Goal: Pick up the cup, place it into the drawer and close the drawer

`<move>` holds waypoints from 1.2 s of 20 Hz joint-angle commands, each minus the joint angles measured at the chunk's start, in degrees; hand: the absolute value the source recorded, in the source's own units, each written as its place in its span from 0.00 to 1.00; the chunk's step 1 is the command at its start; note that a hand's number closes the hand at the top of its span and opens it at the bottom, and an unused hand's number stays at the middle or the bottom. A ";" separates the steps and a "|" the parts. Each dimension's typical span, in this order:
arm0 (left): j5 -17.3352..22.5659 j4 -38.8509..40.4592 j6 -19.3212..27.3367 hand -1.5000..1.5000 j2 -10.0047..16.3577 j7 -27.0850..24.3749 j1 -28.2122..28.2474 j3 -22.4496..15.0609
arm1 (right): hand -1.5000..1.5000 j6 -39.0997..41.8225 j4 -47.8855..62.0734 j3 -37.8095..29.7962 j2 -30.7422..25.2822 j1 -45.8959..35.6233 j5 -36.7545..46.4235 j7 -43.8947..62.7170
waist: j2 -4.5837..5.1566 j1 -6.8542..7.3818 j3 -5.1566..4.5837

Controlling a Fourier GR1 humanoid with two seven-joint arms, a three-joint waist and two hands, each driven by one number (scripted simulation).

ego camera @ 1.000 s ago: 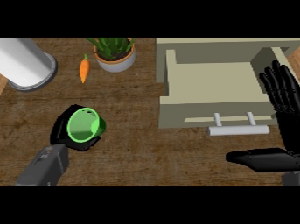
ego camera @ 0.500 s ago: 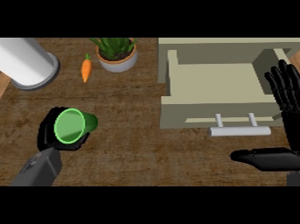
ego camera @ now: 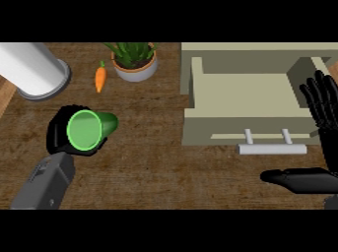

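Note:
A green cup (ego camera: 90, 129) lies tilted with its open mouth facing me, left of the view's middle. My left hand (ego camera: 58, 133) is curled round it from the left and behind, partly hidden by the cup. The beige drawer (ego camera: 244, 93) stands pulled open at the upper right, its inside bare, with a pale bar handle (ego camera: 272, 148) on its front. My right hand (ego camera: 330, 133) stands open at the right edge, fingers pointing up beside the drawer's right side and thumb stretched left below the handle.
A white cylinder (ego camera: 22, 69) lies at the upper left. An orange carrot (ego camera: 99, 78) and a potted plant (ego camera: 133, 61) sit near the counter's back edge, left of the drawer. Brown countertop stretches between the cup and the drawer front.
My left hand has carried the cup a little up and to the right, and the cup's mouth has turned more toward me. The right hand has drifted slightly right.

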 commanded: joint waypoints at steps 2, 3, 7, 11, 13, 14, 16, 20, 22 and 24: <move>0.48 -8.03 -1.40 1.00 -3.51 0.03 -3.62 -2.64 | 0.00 1.57 -1.09 -1.87 -1.50 2.02 -1.74 0.05 | -0.35 0.26 0.09; 0.01 -11.03 0.09 1.00 -3.25 2.38 -3.35 -3.72 | 0.00 1.28 0.09 -2.81 -1.58 0.62 -2.15 -0.82 | -0.36 0.68 0.11; -0.18 -20.27 5.71 1.00 -4.83 10.86 -6.10 -6.34 | 0.00 0.71 0.39 -2.17 -0.90 0.87 -1.36 -0.37 | -0.33 0.71 0.10; -0.60 -27.17 11.32 1.00 -9.00 19.09 -9.10 -9.41 | 0.00 0.20 -3.62 -0.07 -0.23 1.19 -0.43 2.76 | -0.28 0.45 0.06; -0.11 -29.58 14.01 1.00 -9.91 21.98 -10.81 -12.57 | 0.00 -0.35 1.26 -3.77 -1.07 -1.49 -1.76 0.04 | -0.21 0.42 0.07; 0.11 -33.08 14.34 1.00 -9.45 29.37 -13.75 -11.26 | 0.00 0.20 -0.95 -2.89 -0.85 0.23 -2.03 0.88 | -0.47 0.73 0.10; -1.43 -31.78 17.27 1.00 -9.98 30.24 -17.69 -13.12 | 0.00 1.50 2.93 -4.22 -1.81 -0.86 -3.18 -1.02 | -0.07 0.14 0.09; -0.16 -33.13 24.63 1.00 -10.02 34.52 -20.32 -19.17 | 0.00 0.81 2.04 -2.12 -1.45 -1.92 -0.72 -0.10 | 0.00 -0.20 0.06; -0.56 -33.56 23.63 1.00 -10.04 39.75 -23.48 -17.52 | 0.00 2.10 1.35 -3.64 -1.73 0.89 -2.56 -1.43 | -0.04 -0.15 0.06; -0.33 -25.72 27.91 1.00 -10.05 36.94 -29.82 -18.20 | 0.00 1.93 -0.34 -3.21 -1.66 0.22 -2.70 -0.41 | 0.19 -1.08 0.05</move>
